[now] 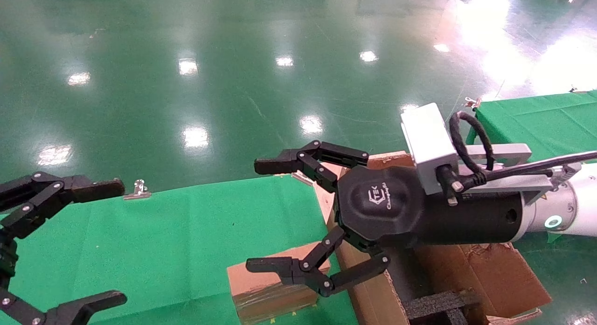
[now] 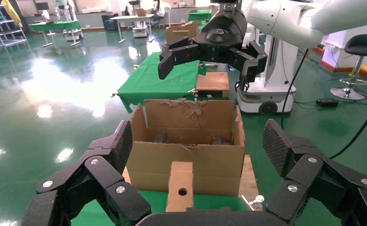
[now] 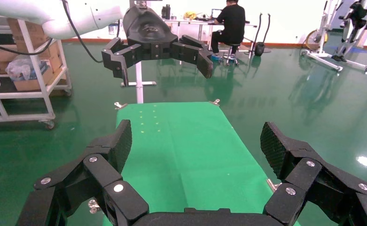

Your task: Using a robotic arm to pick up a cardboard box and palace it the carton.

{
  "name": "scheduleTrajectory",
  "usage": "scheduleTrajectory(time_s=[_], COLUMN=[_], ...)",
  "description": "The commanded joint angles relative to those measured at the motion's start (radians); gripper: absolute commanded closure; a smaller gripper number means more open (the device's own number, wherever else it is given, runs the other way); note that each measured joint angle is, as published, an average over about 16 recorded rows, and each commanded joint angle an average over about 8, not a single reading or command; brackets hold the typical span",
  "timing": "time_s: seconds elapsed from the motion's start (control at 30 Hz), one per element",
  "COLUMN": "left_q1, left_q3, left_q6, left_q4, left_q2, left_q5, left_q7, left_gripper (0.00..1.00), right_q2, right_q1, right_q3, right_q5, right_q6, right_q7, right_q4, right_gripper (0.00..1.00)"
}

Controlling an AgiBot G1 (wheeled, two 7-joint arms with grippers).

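Above the table's right end we see the right gripper (image 1: 298, 217) hanging spread wide, holding nothing. The cardboard box (image 1: 268, 292) sits on the green table (image 1: 177, 241) below it, touching the carton (image 1: 494, 273). Left gripper (image 1: 88, 243) also spread, far left.

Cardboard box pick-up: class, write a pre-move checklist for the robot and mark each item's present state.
1. Right gripper fingers open: ok.
2. Right gripper empty: ok.
3. Cardboard box free on the green table, beside the carton: ok.
4. Right gripper lined up above the box: cannot tell its height.
5. Left gripper open and off to the side: ok.
6. Room inside the carton, past the black foam: cannot tell.
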Motion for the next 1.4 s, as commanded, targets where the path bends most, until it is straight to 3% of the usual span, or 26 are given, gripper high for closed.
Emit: scheduleTrajectory(time_s=[0.03,0.37,0.4,0.63,0.7,1.0,1.4], left_q1=[0.0,0.0,0.0,0.0,0.0,0.0,0.0], left_q3=[0.0,0.0,0.0,0.0,0.0,0.0,0.0], left_q6=[0.0,0.0,0.0,0.0,0.0,0.0,0.0], left_q4=[0.0,0.0,0.0,0.0,0.0,0.0,0.0], left_q2=[0.0,0.0,0.0,0.0,0.0,0.0,0.0], left_q5=[0.0,0.0,0.0,0.0,0.0,0.0,0.0], left_q7=[0.0,0.0,0.0,0.0,0.0,0.0,0.0], left_gripper=[0.0,0.0,0.04,0.88,1.0,1.0,1.0], right_q2=[0.0,0.0,0.0,0.0,0.0,0.003,-0.047], right_q1=[0.0,0.0,0.0,0.0,0.0,0.017,0.155], right_q3=[0.0,0.0,0.0,0.0,0.0,-0.016,-0.171], right_q5=[0.0,0.0,0.0,0.0,0.0,-0.038,-0.363], right_q6=[0.0,0.0,0.0,0.0,0.0,-0.003,-0.021], right_q7=[0.0,0.0,0.0,0.0,0.0,0.005,0.065], right_q4=[0.0,0.0,0.0,0.0,0.0,0.005,0.027], right_gripper=[0.0,0.0,0.0,0.0,0.0,0.0,0.0])
